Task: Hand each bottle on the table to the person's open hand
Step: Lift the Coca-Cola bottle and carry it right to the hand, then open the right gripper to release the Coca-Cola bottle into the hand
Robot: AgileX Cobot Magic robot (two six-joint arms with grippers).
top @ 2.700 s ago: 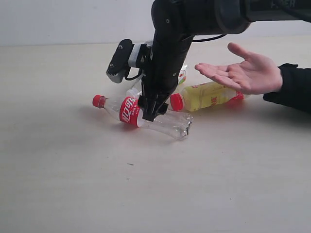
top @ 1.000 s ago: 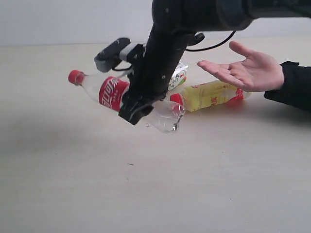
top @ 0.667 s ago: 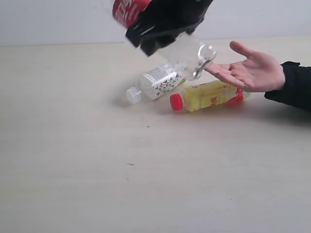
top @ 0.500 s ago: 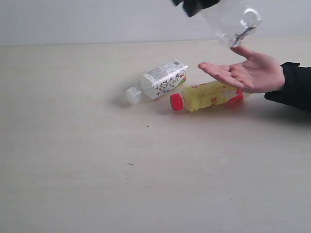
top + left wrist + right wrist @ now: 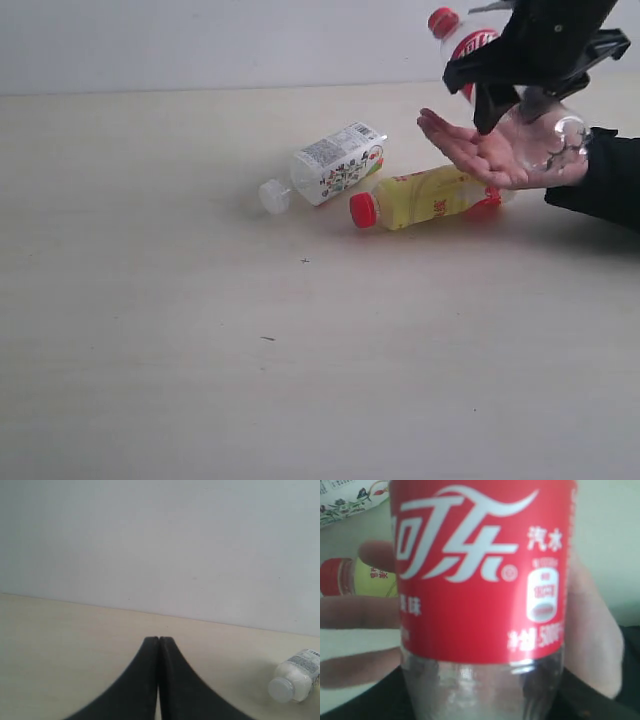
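On the table point(image 5: 200, 350), a yellow bottle point(image 5: 430, 197) with a red cap lies just beside a white-printed bottle point(image 5: 335, 165). Behind them, the right gripper point(image 5: 508, 102) clamps the clear cola bottle point(image 5: 480, 580), tilted above the hand point(image 5: 500, 155). Its red label carries white Chinese script, "汽水" and "500". The left gripper point(image 5: 159, 647) is closed and empty.

From here, the only thing I see outside the job is a wall point(image 5: 180, 45). It is plain and pale grey-white, and it stands along the far edge of the table point(image 5: 150, 360) across the whole exterior view. In the left wrist view it fills the upper half and shows a few faint tiny marks.
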